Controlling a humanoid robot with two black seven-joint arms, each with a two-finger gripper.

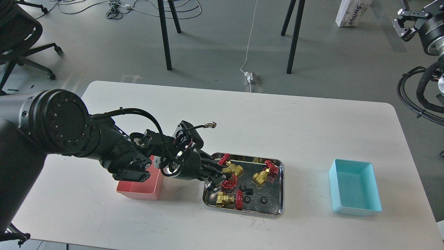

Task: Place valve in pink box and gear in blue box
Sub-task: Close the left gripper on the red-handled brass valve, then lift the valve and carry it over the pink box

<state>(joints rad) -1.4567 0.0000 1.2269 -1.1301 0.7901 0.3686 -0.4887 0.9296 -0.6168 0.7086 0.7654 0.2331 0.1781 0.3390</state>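
The salmon-pink plastic box (140, 187) sits on the white surface (242, 114), partly hidden. The left pincer (218, 175) reaches into the shiny steel tray (281, 187), closed on a brass valve with a red wheel (231, 169), not lifted yet. Tiny black gears (247, 199) wait there. The light blue box (355, 191) looks empty. The right pincer (402, 26) hangs spread, far away.
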